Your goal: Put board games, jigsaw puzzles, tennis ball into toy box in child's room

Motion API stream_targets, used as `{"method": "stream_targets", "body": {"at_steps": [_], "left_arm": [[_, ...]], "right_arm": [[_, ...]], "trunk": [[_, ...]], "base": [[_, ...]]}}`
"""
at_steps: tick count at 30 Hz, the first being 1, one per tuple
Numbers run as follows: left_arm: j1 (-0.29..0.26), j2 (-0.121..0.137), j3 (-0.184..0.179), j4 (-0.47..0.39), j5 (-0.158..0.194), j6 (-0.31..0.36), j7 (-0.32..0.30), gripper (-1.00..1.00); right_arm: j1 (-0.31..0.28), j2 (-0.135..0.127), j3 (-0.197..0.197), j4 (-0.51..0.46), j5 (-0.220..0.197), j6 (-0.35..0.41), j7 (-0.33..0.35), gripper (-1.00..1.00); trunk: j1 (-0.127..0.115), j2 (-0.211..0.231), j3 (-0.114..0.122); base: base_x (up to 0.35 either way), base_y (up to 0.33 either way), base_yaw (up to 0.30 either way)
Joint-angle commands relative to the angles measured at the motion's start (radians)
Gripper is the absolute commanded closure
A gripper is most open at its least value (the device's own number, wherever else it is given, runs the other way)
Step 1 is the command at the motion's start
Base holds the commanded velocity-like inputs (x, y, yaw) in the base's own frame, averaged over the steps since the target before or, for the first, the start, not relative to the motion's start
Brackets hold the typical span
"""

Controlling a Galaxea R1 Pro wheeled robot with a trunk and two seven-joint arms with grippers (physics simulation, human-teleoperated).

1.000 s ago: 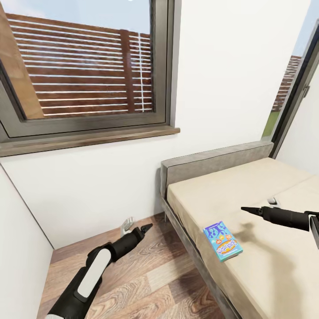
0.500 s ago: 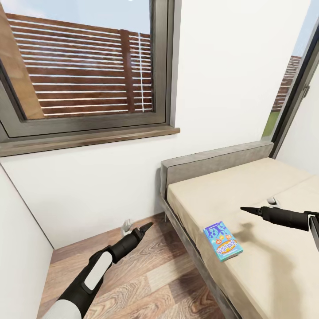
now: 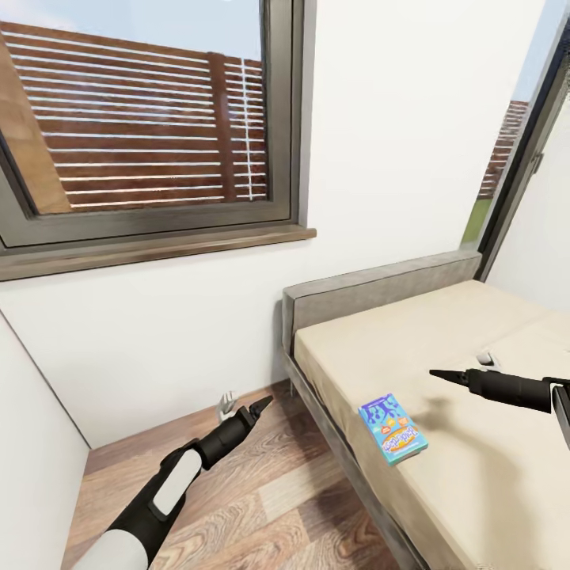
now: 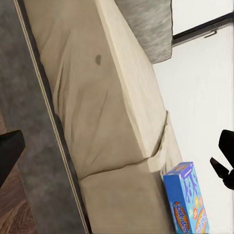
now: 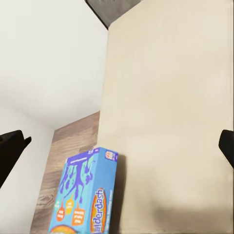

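Observation:
A teal-blue board game (image 3: 393, 430) lies flat on the beige bed (image 3: 483, 317), close to the mattress's side edge. My right gripper (image 3: 435, 373) hovers open over the mattress, a little beyond the box and to its right, touching nothing. My left gripper (image 3: 264, 404) is open over the wood floor beside the bed frame, left of the box. The same box (image 5: 83, 200) lies on the mattress in the right wrist view, between the dark fingertips (image 5: 10, 146). In the left wrist view the box (image 4: 187, 200) shows near the mattress edge. The table and toy box are out of view.
A grey upholstered headboard (image 3: 380, 289) closes the bed's far end against the white wall. A large window (image 3: 142, 119) with a wooden sill is above the floor gap. The pale piece near my left gripper is part of it. A white wall (image 3: 32, 443) bounds the left.
The whole picture has shifted slightly, so the camera has moved. My left arm has stretched forward a little. The box and right gripper keep their places on the bed.

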Motion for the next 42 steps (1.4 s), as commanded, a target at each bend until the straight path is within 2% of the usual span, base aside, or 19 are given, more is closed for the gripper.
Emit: {"method": "stream_targets", "body": {"at_steps": [1,14,31,42], "left_arm": [[-0.001,0.0,0.0,0.0,0.01,0.009,0.0,-1.0],[-0.027,-0.003,0.0,0.083,0.01,0.004,-0.08,-1.0],[-0.041,-0.005,0.0,0.12,0.016,0.004,-0.101,-1.0],[-0.041,0.0,0.006,0.13,0.021,0.004,-0.123,-1.0]], "right_arm": [[-0.001,0.001,-0.004,-0.001,0.011,0.009,0.009,-1.0],[-0.001,0.001,-0.003,-0.001,0.01,0.009,0.011,-1.0],[-0.001,0.001,-0.001,-0.001,0.01,0.009,0.011,-1.0],[-0.001,0.001,-0.002,-0.001,0.01,0.008,0.009,-1.0]], "trunk": [[0.0,0.0,-0.001],[0.0,0.0,-0.001],[0.0,0.0,-0.001],[0.0,0.0,-0.001]], "base": [[0.0,0.0,-0.163],[0.0,0.0,-0.223],[0.0,0.0,-0.256],[0.0,0.0,-0.115]]}}
